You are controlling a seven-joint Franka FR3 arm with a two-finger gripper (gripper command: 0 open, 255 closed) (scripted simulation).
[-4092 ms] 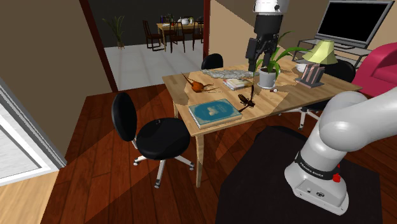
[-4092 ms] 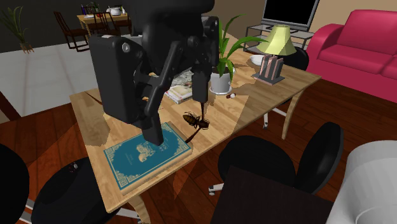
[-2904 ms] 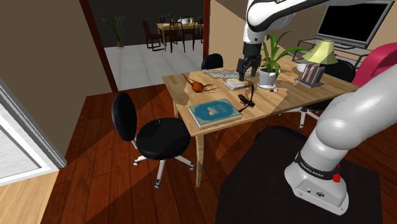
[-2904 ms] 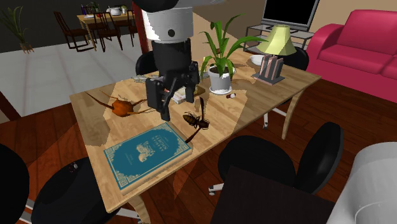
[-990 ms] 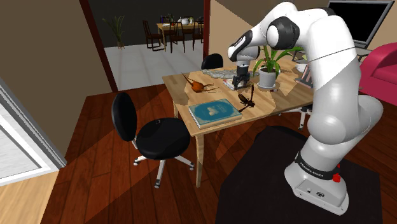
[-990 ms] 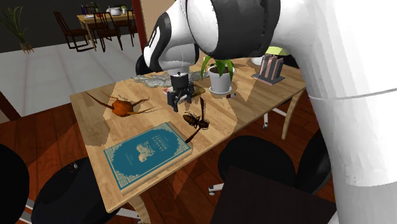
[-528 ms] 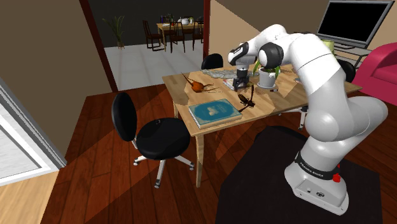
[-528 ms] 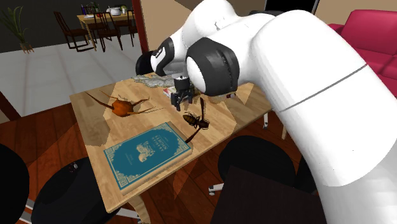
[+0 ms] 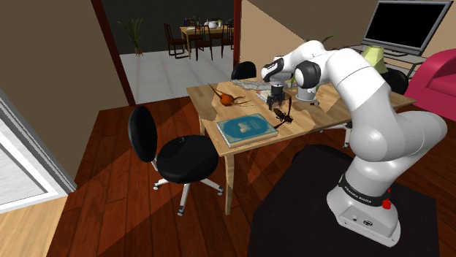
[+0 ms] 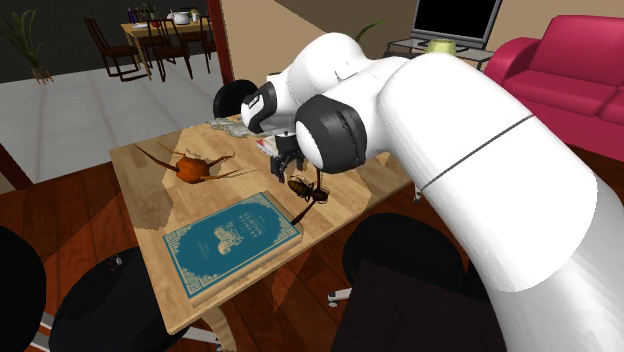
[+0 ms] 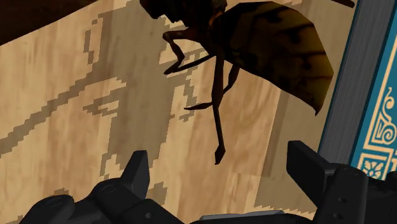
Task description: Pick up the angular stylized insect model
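We find the pincer (image 11: pixel 219 167) released, its two black fingers spread wide and low over the wooden worktop (image 10: pixel 135 170) with nothing clasped between them. The dark, angular insect model (image 10: pixel 308 190) lies on the worktop just beside the blue patterned book (image 10: pixel 230 238). In the wrist view its brown body and amber wing sit just ahead of the fingertips, and one thin leg reaches toward the gap between them, touching neither. We also see an orange-brown insect figure (image 10: pixel 190 168) resting on the same worktop, well apart from the pincer.
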